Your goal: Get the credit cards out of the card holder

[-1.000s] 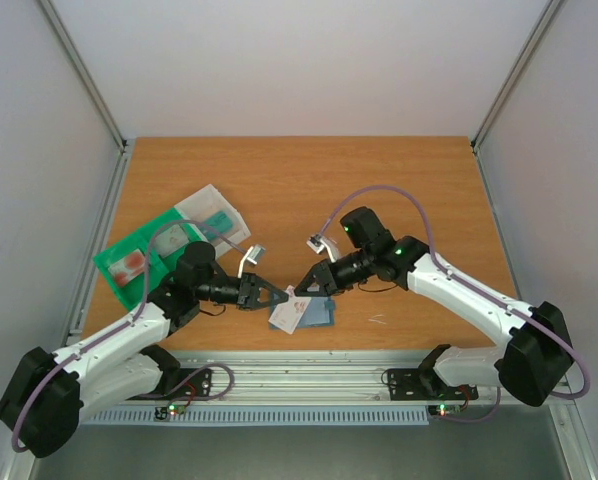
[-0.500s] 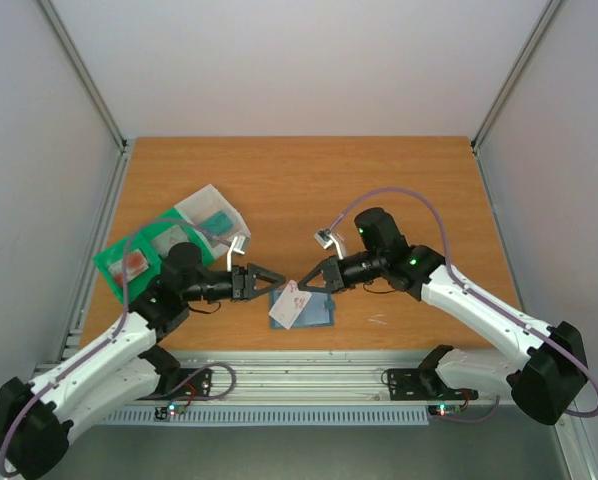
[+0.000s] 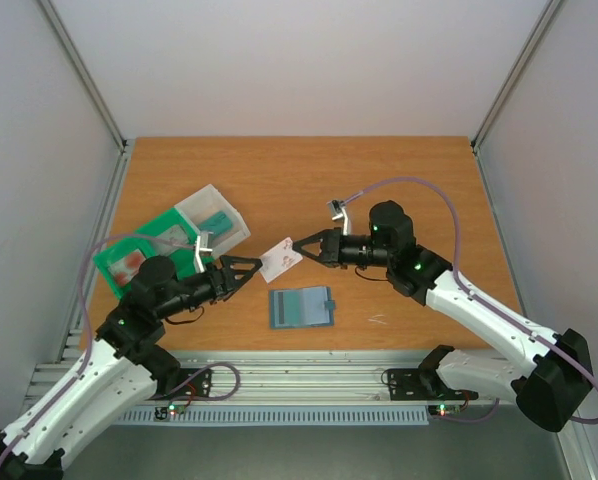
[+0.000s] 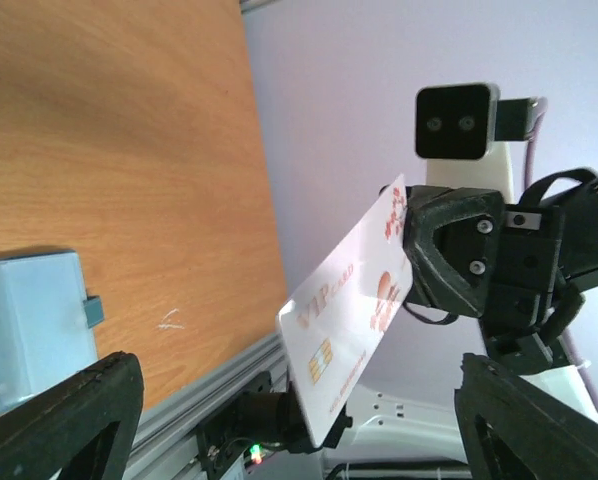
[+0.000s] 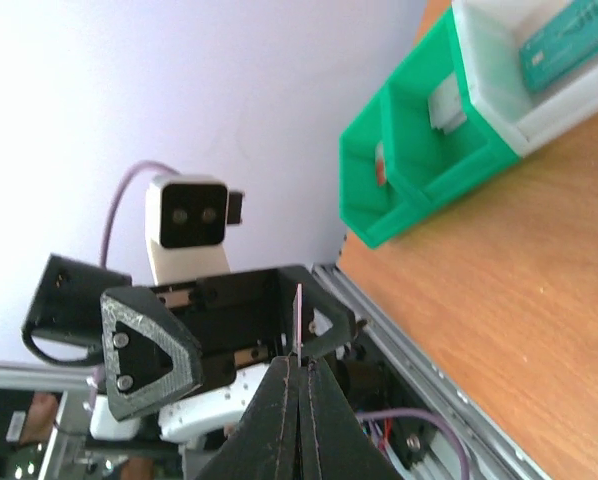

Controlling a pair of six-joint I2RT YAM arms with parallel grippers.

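Observation:
My right gripper (image 3: 298, 246) is shut on one end of a whitish credit card (image 3: 279, 260) with a red round mark and holds it in the air, tilted. In the left wrist view that card (image 4: 349, 315) reads "VIP card" and hangs between my left fingers (image 4: 74, 420) without touching them. Seen from the right wrist, the card (image 5: 298, 318) is edge-on above the closed right gripper (image 5: 300, 362). My left gripper (image 3: 247, 268) stands open just left of the card. The slate-blue card holder (image 3: 301, 307) lies flat on the table below, its tab (image 4: 92, 310) pointing right.
A green tray (image 3: 129, 262) with a clear box (image 3: 215, 220) sits at the left of the table, behind my left arm. The metal rail (image 3: 309, 375) runs along the near table edge. Bare wood lies behind and to the right of the holder.
The right gripper shut on the card and lifted it up and back. The left gripper opened, let go and drew back to the left. The holder now lies alone.

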